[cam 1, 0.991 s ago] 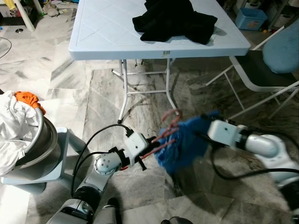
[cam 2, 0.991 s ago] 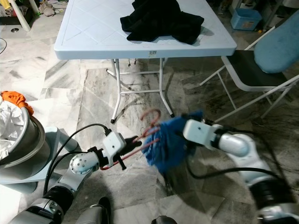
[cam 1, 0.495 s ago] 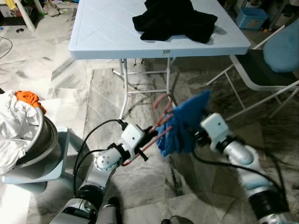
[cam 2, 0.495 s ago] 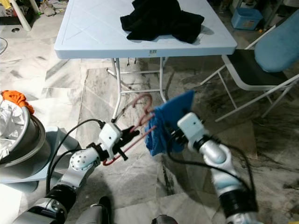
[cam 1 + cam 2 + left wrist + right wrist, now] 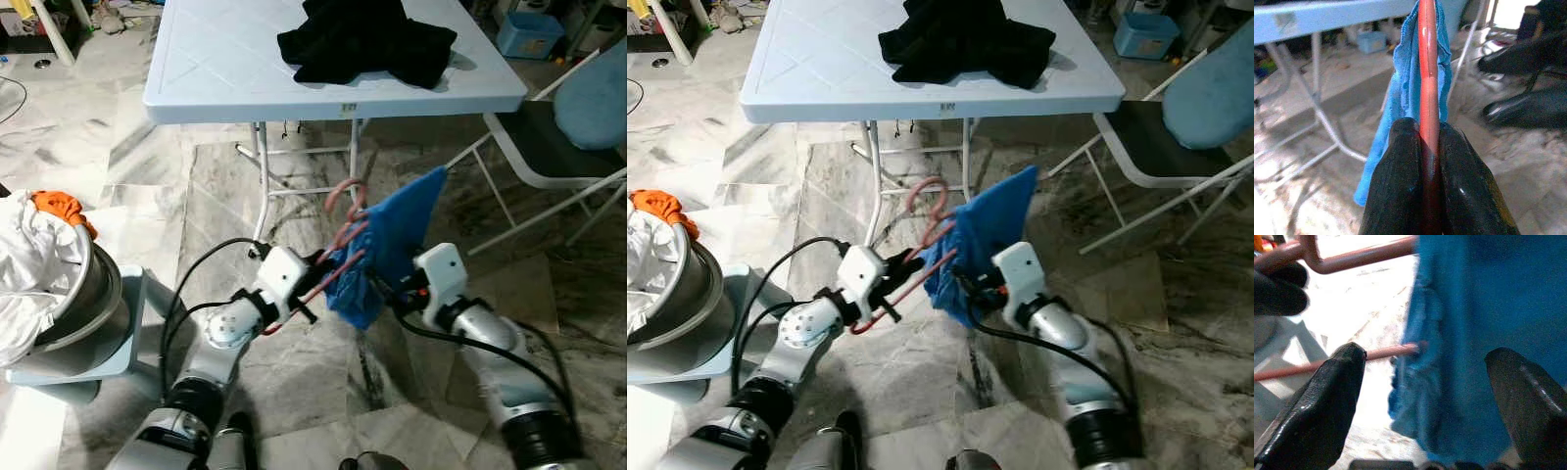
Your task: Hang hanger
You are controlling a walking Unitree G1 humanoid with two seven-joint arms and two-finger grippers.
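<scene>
A red hanger (image 5: pixel 338 257) is held up over the floor in front of the table, with my left gripper (image 5: pixel 306 292) shut on its upper bar. In the left wrist view the black fingers (image 5: pixel 1396 186) pinch the red hanger (image 5: pixel 1428 73) between them. A blue cloth (image 5: pixel 394 238) is draped over the hanger and hangs down on its right side. My right gripper (image 5: pixel 390 290) sits just right of and below the cloth. In the right wrist view it stands open (image 5: pixel 1425 357), the blue cloth (image 5: pixel 1488 308) hanging between and beyond its fingers (image 5: pixel 1317 411).
A light blue folding table (image 5: pixel 225 69) stands ahead with a black garment (image 5: pixel 367 39) on it. A folding chair (image 5: pixel 558 147) is at the right. At the left stands a metal basket (image 5: pixel 93 294) of white laundry with an orange cloth (image 5: pixel 59 206).
The hanger and the blue cloth have risen toward the table. My right arm has turned, and its gripper now sits close under the cloth.
</scene>
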